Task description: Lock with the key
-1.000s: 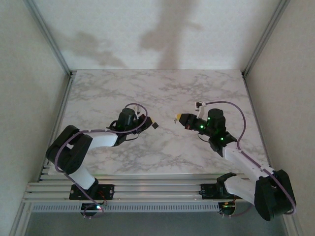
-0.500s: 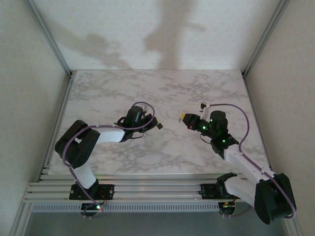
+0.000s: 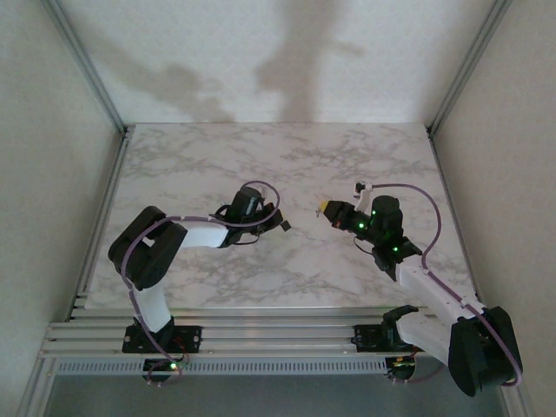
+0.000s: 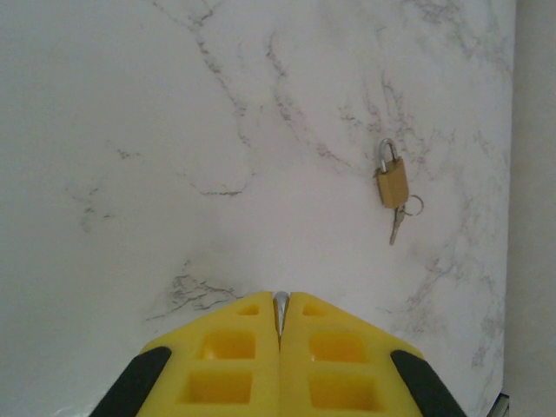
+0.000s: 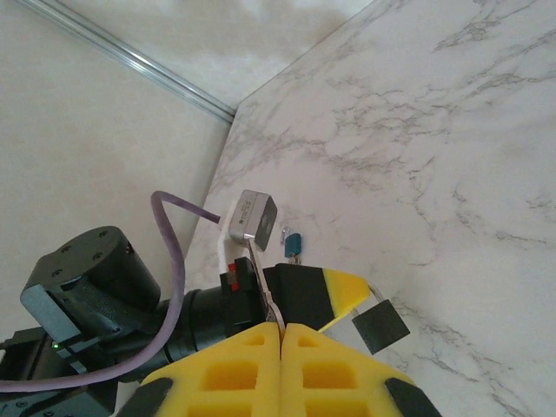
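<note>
Both grippers are pressing shut above the bench (image 3: 347, 156): the left gripper (image 4: 280, 300) is dangling the padlock (image 5: 380, 326) by its shackle (image 5: 375, 292), seemingly steadying it, while the right gripper (image 5: 281, 327) is pinching the key (image 3: 316, 211), pointing it toward that padlock, not yet touching.

Table (image 3: 217, 156): white marble pattern, grey veins, walled on left, far and right sides. Aluminium posts at far-left (image 3: 85, 65) and far-right (image 3: 469, 65) corners. Slotted aluminium rails (image 3: 278, 334) along near edge. Soft dark shadows (image 3: 295, 61) on far wall.

Brass mini padlock (image 4: 392, 181) flat on table, close to a table edge; ring with small key (image 4: 400, 219) touching its body.

Blue mini padlock (image 5: 294, 245) on table toward left wall; detail too small to tell.
</note>
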Robot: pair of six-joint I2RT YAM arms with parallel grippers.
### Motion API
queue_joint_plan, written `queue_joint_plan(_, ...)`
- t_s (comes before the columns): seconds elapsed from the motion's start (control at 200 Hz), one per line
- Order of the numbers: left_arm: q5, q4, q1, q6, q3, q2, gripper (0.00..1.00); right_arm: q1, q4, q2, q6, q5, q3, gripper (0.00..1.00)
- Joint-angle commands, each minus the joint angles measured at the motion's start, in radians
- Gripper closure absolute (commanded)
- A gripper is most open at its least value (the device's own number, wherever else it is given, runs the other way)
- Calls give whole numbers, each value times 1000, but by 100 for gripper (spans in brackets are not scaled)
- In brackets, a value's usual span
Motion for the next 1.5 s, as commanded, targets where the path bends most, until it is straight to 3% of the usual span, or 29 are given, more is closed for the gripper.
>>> queue_joint_plan(0.0,-24,-17,-13,16,47,27,100,-5,23,1,12,9,-8,100)
queue_joint_plan(0.631,-78,-150,-11,93,169,144,100,-4,33,155,33,-69,40,100)
queue_joint_plan(0.861,-79,-170,-3,115,184,163,85,-5,48,196,37,-86,48,100)
queue_joint_plan(1.111,-86,-213,11,147,203,157,81,-4,65,238,41,-96,51,100)
queue_joint_plan(1.376,-95,-269,34,183,240,130,65,-5,107,358,41,-134,79,100)
queue_joint_plan(1.497,-109,-306,50,198,249,79,52,-3,113,419,31,-127,100,100)
